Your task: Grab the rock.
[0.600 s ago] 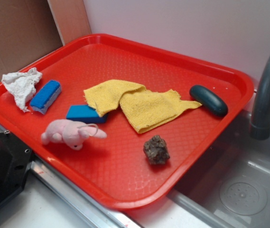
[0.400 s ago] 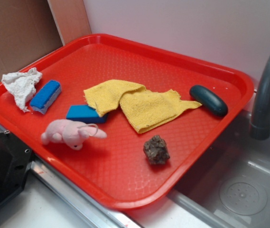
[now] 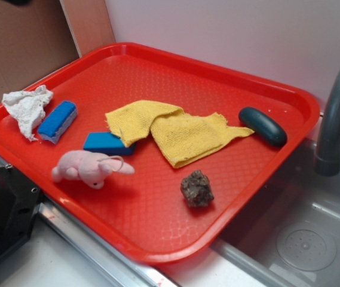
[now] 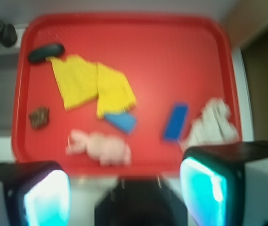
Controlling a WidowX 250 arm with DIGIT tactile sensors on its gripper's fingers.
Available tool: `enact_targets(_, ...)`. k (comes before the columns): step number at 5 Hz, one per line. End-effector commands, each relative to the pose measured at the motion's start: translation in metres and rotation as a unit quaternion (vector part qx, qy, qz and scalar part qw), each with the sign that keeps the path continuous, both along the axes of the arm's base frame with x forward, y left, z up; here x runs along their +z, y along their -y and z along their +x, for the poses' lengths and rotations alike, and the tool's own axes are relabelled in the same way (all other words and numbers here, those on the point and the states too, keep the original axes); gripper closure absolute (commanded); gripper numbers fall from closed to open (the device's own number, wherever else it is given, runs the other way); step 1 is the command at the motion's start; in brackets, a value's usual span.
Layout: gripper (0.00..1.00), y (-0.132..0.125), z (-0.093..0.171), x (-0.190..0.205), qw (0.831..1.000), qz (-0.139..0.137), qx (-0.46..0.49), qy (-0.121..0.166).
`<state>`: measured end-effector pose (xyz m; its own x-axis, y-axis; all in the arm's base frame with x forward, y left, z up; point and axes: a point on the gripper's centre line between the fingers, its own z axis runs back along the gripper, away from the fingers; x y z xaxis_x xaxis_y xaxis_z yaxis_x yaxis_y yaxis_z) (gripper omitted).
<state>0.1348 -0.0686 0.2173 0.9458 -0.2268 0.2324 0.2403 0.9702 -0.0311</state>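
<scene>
Red tray (image 4: pixel 124 47) we see far below our gripper (image 4: pixel 124 188), fingers spread, rock (image 4: pixel 39 117) ahead, far left.

blurred rock (image 4: pixel 39 117) lies on red tray (image 4: pixel 171 56), gripper (image 4: pixel 124 190) spread.

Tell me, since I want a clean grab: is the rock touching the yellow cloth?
Apart. The exterior view shows bare red tray between the rock and the yellow cloth.
</scene>
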Motion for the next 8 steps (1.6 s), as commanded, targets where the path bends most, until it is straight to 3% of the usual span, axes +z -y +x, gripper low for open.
enact_targets(1, 0.0, 0.059, 0.012, -0.049, 0.971, -0.007, -0.239, 0.011)
enact_targets(2, 0.0, 0.061, -0.011, -0.073, 0.934, -0.015, -0.358, -0.013)
enact_targets(4, 0.0, 0.061, -0.011, -0.073, 0.934, -0.015, -0.358, -0.013)
enact_targets(5, 0.0, 0.064, 0.01, -0.116, 0.917, -0.012, -0.396, -0.037)
enact_targets(7, 0.0, 0.1, 0.056, -0.162, 0.873, 0.036, -0.483, -0.057)
enact_targets(8, 0.0, 0.115, 0.055, -0.171, 0.851, 0.05, -0.521, -0.052)
